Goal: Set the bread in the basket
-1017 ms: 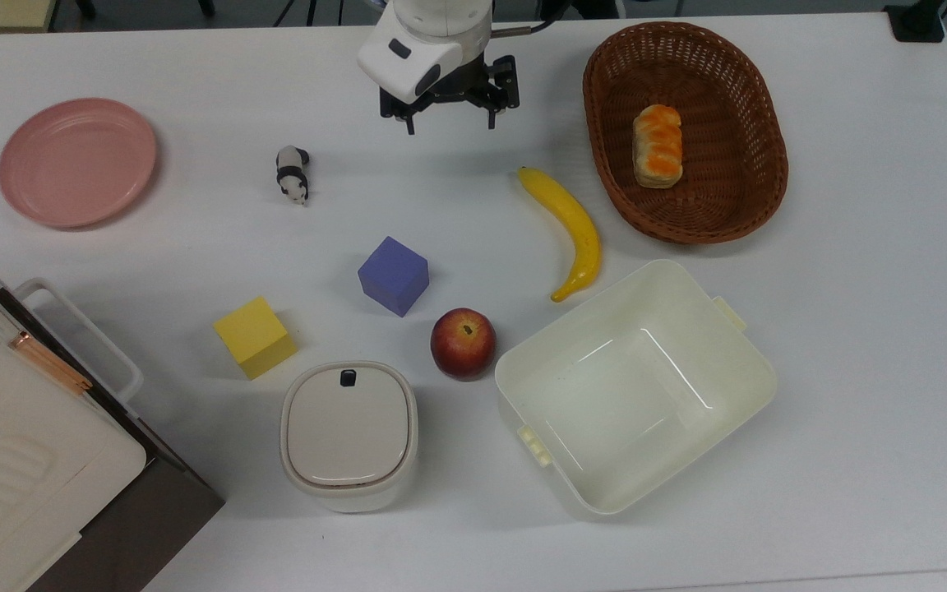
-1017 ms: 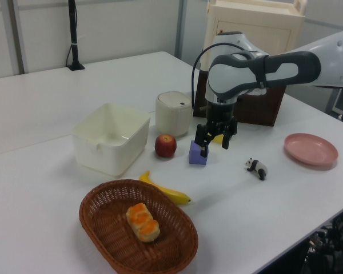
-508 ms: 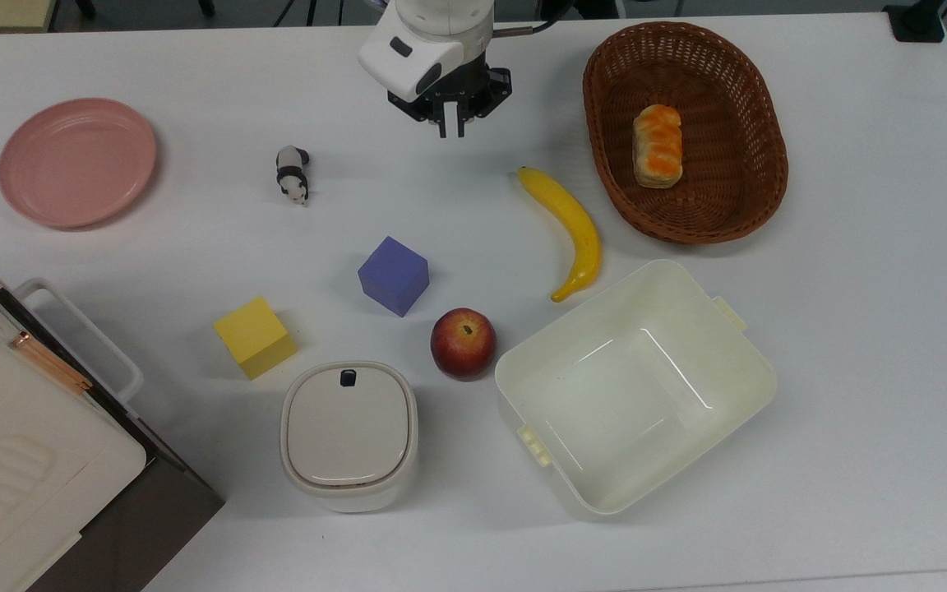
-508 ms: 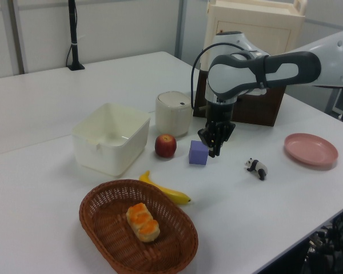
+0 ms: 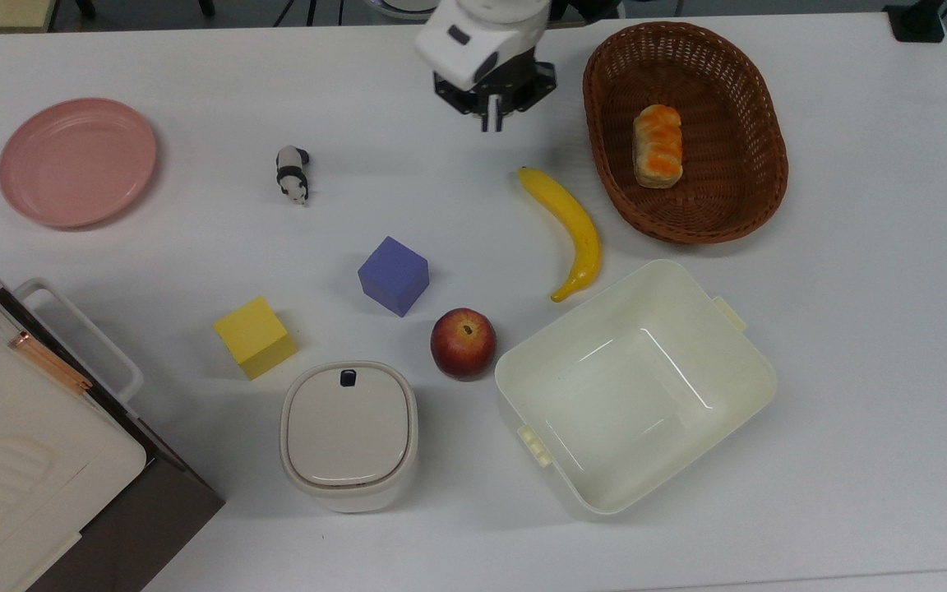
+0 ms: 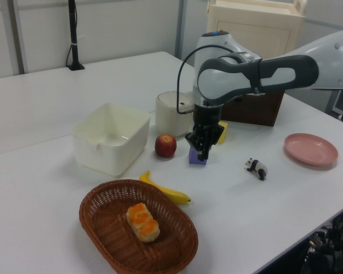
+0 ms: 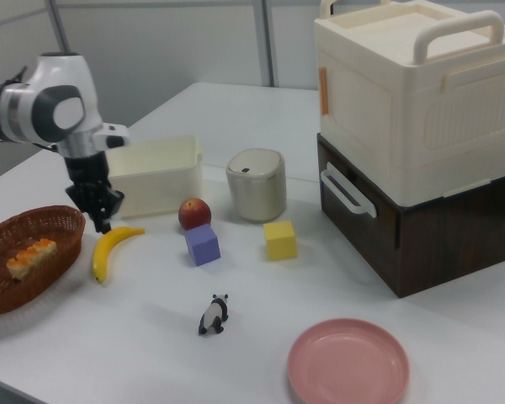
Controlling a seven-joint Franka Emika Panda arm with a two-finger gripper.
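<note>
Bread loaf lying inside the wicker basket.
Gripper hangs above the white surface, jaws pressed together and empty, just beside the basket's rim, apart from the loaf.

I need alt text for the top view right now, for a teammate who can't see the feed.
The bread lies inside the wicker basket at the top view's upper right, and the robot's claw, shut and empty, hangs over the white table just left of the basket. A banana, apple and cream tub lie nearer the middle.
</note>
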